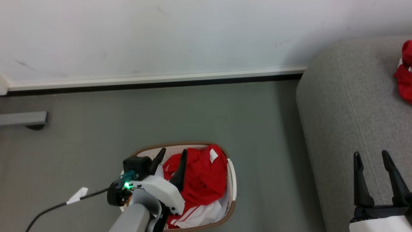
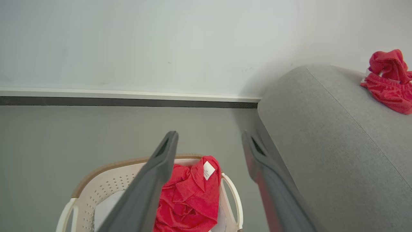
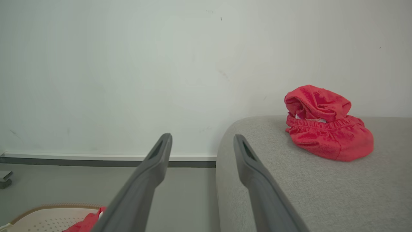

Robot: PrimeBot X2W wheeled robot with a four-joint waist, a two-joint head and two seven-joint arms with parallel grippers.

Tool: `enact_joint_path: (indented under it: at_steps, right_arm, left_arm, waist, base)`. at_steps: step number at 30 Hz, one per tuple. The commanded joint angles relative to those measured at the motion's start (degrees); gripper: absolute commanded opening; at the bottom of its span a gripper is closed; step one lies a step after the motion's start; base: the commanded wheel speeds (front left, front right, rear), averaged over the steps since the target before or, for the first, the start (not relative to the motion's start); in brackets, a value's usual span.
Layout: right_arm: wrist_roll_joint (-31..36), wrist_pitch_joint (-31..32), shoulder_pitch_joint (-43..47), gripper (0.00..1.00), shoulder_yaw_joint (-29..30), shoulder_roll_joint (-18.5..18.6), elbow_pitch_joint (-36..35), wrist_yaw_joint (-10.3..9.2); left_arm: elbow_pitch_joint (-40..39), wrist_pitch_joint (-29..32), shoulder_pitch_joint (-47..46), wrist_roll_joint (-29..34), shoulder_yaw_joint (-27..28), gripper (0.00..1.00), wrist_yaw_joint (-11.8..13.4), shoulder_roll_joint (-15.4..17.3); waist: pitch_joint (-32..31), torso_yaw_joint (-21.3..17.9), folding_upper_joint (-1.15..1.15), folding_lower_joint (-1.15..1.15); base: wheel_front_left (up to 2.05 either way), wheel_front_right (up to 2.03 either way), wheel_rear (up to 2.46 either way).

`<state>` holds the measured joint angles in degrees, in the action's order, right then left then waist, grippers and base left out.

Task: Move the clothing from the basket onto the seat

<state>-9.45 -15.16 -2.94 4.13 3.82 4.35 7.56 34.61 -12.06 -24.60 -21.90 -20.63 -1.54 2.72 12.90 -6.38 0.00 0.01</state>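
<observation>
Task's abt partway done, I'd say. One red piece (image 1: 405, 77) is already lying on the sofa (image 1: 347, 112), bunched up w/ an elastic band showing, well back from the rounded end nearest the basket (image 1: 232, 180).

Rest of the red clothes (image 1: 202, 180) are sitting in the basket, which is standing on the floor (image 1: 161, 109) near the sofa's end. There's a crumpled red top w/ a small white label turned up, plus white-striped fabric lower down, toward the robot. Prob. more than one item in there, but I can't tell how many.

Left gripper (image 1: 174, 150) is hovering over the basket, jaws spread wide, nothing b/w them. In the head view one finger is overlapping the red heap and the other is crossing the pale perforated wall. From the left wrist cam it's looking like it's above the cloth, not in it, though I can't be sure.

Right gripper (image 1: 370, 153) is hanging over the near part of the sofa, jaws likewise wide apart, gripping nothing.

What's left, as I'm reading it: the left arm is needing to drop, pinch the red heap, lift it clear of the rim and carry it across to the cushion. Prob. that's repeating till just the pale lining is showing. Nothing's in transit right now.
</observation>
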Motion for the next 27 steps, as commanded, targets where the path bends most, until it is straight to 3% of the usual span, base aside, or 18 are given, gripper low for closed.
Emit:
enact_joint_path:
  at_steps: [1, 8, 15, 27]
  right_arm:
    - [-0.33, 0.02, -1.32, 1.00, 0.11, 0.11, -0.51, -0.14]
    - [-1.51, 0.03, -5.64, 1.00, -0.32, -0.58, -1.96, -0.15]
    - [-2.88, 0.03, -9.24, 1.00, -1.58, -0.90, -2.92, -0.14]
    - [-5.74, 0.02, -11.62, 1.00, -3.07, -0.94, -2.40, -0.15]
  left_arm:
    - [1.70, 0.97, -1.69, -1.00, -0.61, 1.00, 0.31, 0.33]
    - [9.24, 3.90, -10.96, -6.06, -3.26, 1.00, 1.80, 0.34]
    - [15.14, 6.70, -18.92, -9.99, -7.30, 1.00, 5.30, 0.36]
    - [21.73, 6.73, -25.04, -14.74, -11.60, 1.00, 8.18, 0.36]
  waist:
    - [5.43, -3.74, 0.00, -0.01]
    - [13.92, -7.46, 0.00, -0.01]
    - [20.69, -9.80, 0.00, -0.01]
    - [24.83, -11.91, 0.00, -0.01]
  base:
    - [0.00, 0.00, 0.00]
    - [0.00, 0.00, 0.00]
    - [0.00, 0.00, 0.00]
    - [0.00, 0.00, 0.00]
